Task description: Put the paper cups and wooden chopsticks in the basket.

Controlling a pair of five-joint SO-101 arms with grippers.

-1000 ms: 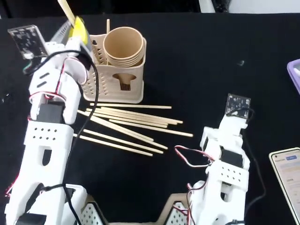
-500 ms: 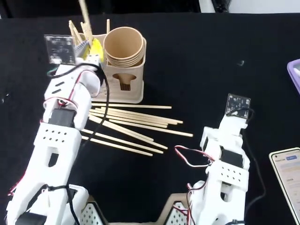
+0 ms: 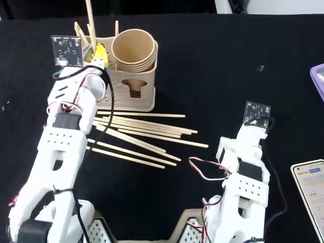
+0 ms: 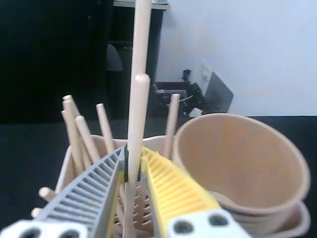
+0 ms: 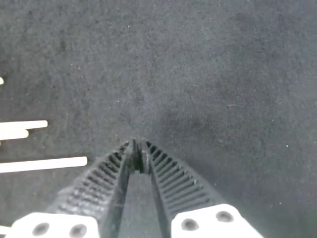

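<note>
A beige basket (image 3: 136, 93) stands at the back left of the black table, with a stack of paper cups (image 3: 133, 49) in its right part and several chopsticks upright in its left part. My left gripper (image 3: 98, 53) hangs over that left part, shut on two wooden chopsticks (image 4: 134, 114) held upright with their lower ends in the basket (image 4: 69, 168). The cups (image 4: 237, 158) sit just beside them. Several loose chopsticks (image 3: 142, 132) lie on the table in front of the basket. My right gripper (image 5: 137, 151) is shut on nothing, low over bare cloth, with chopstick ends (image 5: 42, 163) nearby.
A phone (image 3: 311, 190) lies at the right edge of the table and a purple object (image 3: 319, 76) pokes in further back. The right arm's body (image 3: 243, 177) stands at the front right. Black cloth stretches open across the back right.
My left gripper has moved down over the basket's left part, carrying the chopsticks from tilted to upright. The right arm has kept still.
</note>
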